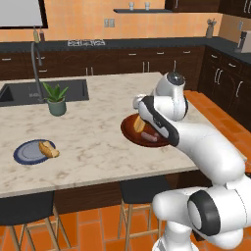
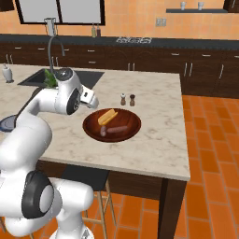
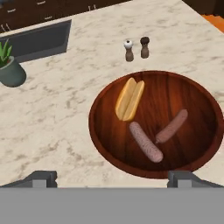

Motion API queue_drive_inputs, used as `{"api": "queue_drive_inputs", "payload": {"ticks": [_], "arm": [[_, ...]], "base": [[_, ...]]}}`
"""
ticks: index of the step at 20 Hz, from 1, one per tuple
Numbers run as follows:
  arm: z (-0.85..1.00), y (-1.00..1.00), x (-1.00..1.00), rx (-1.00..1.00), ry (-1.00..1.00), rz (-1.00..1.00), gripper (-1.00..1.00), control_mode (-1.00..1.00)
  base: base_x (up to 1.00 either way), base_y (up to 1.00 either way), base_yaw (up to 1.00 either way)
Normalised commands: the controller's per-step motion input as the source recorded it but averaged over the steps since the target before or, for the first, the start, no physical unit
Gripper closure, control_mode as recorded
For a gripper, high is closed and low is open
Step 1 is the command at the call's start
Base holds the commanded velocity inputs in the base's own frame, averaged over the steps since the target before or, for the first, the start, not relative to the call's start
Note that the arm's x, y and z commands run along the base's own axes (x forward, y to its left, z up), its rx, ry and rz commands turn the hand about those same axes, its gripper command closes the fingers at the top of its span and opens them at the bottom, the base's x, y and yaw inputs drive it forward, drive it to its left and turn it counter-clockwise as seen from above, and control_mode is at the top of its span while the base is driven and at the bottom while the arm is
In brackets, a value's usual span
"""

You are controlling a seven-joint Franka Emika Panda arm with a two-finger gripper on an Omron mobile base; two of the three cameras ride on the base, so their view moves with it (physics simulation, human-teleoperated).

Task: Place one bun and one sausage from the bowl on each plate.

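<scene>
Gripper (image 3: 112, 175), jaws wide apart and empty at bottom centre over the bowl (image 3: 105, 144), could nudge both touching sausages (image 3: 145, 141) when grabbing one.

A home kitchen, rendered and not real. In the middle a marble-topped island (image 1: 98, 132) with a sink (image 1: 19, 93) set in and a curved faucet (image 1: 35, 63) over it, two dark stools (image 1: 142, 191) pushed under the near edge. Along the far wall dark wooden cabinets (image 2: 154, 65) under a black counter (image 1: 122, 44), with a cooktop (image 2: 134, 40) in it. Orange tiles on the wall and the floor (image 2: 210, 154). On the island a small potted plant (image 1: 56, 100), salt and pepper shakers (image 3: 135, 49), and a wooden bowl (image 3: 192, 148) holding a bun (image 3: 130, 99) and two sausages (image 3: 145, 141).
</scene>
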Motion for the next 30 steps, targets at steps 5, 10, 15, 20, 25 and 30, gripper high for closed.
{"api": "queue_drive_inputs", "payload": {"ticks": [5, 10, 15, 20, 25, 30], "arm": [[0.04, -0.19, 0.01, 0.01, -0.14, 0.01, -1.00, -1.00], [0.00, 0.01, 0.00, 0.00, -0.11, 0.00, -1.00, -1.00], [-0.36, -0.17, -0.10, 0.04, -0.13, 0.00, -1.00, -1.00], [-0.54, -0.15, -0.54, 0.02, -0.14, 0.02, -1.00, -1.00], [-0.19, -0.02, -0.12, 0.00, -0.07, 0.03, -1.00, -1.00], [0.22, -0.12, 0.18, -0.05, 0.28, 0.01, -1.00, -1.00]], "base": [[0.00, 0.00, 0.00], [0.00, 0.00, 0.00], [0.00, 0.00, 0.00], [0.00, 0.00, 0.00], [0.00, 0.00, 0.00], [0.00, 0.00, 0.00]]}}
